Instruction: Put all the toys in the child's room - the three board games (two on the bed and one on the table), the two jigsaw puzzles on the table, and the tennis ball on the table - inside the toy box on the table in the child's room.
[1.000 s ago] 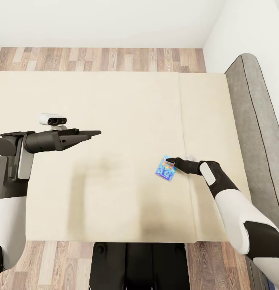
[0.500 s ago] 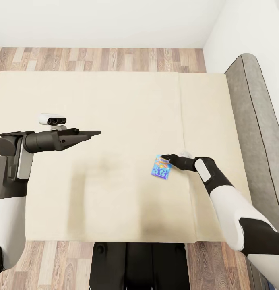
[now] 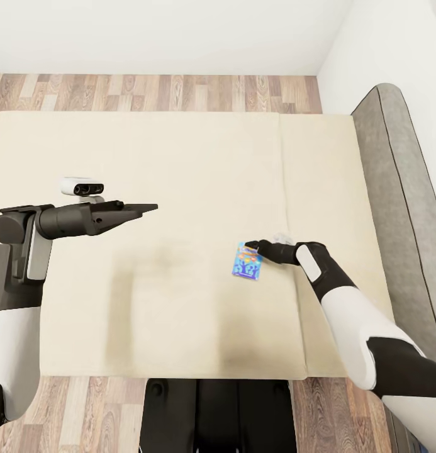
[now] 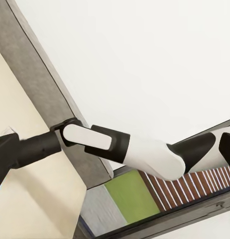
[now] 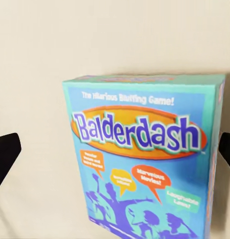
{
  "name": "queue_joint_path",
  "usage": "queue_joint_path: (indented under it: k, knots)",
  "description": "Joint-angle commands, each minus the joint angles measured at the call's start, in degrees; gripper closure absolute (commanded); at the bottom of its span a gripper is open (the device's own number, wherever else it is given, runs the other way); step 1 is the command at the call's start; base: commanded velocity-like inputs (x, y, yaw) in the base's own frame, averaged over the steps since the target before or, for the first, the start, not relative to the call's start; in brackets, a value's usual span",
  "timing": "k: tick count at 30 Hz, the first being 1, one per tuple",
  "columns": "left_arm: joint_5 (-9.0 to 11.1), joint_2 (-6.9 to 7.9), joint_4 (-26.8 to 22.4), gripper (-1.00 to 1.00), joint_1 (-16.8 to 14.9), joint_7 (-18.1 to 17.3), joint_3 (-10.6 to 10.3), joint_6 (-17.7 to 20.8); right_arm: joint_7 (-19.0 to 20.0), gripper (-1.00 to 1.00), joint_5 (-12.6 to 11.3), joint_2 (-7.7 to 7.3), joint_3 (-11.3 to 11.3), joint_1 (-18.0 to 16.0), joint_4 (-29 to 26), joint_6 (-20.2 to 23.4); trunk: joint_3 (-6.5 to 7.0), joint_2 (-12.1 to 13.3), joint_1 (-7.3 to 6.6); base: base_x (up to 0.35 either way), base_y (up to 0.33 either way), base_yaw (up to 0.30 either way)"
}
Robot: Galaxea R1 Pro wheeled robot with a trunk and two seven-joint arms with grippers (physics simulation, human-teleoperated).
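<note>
While the left tool (image 3: pixel 148 206) hangs open over the bed (image 3: pixel 180 163), the right tool (image 3: pixel 250 246) stands released astride the blue game (image 3: pixel 246 262).

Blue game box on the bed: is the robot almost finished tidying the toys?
Not nearly. The blue Balderdash cardboard game box lies on the cream bed, not yet lifted. The right end effector is open with a finger on each side of it, so that pickup is in hand. The left end effector holds nothing. Carrying this game to the toy box is left.
</note>
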Motion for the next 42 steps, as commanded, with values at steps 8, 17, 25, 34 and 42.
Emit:
queue_joint_path:
  k: [8,17,25,34,42]
  knots:
    - [0.0,0.02,0.0,-1.0,0.0,-0.2,-0.1,0.6,-0.1,-1.0,0.1,0.52,0.0,-0.5,0.0,0.3,-0.06,-0.1,0.03,0.0,0.0,0.0]
    - [0.0,0.02,0.0,-1.0,0.0,-0.2,-0.1,0.6,-2.7,-1.0,0.0,2.65,1.2,-0.9,0.0,0.3,-0.06,-0.1,0.03,0.0,0.0,0.0]
    - [0.0,0.03,0.0,-1.0,0.0,-0.2,-0.1,0.6,-3.0,-1.0,0.1,2.93,1.7,-1.1,0.3,0.3,-0.06,-0.1,0.03,0.0,0.0,0.0]
    - [0.0,0.1,0.0,-1.0,0.0,-0.2,-0.1,0.6,-3.1,-1.0,0.1,3.49,1.9,-1.3,0.2,0.4,-0.06,-0.1,0.03,0.0,0.0,0.0]
    - [0.0,0.09,0.0,-1.0,0.0,-0.2,-0.1,0.5,-3.1,-1.0,0.1,4.67,2.6,-1.4,0.2,0.4,-0.06,-0.1,0.03,0.0,0.0,0.0]
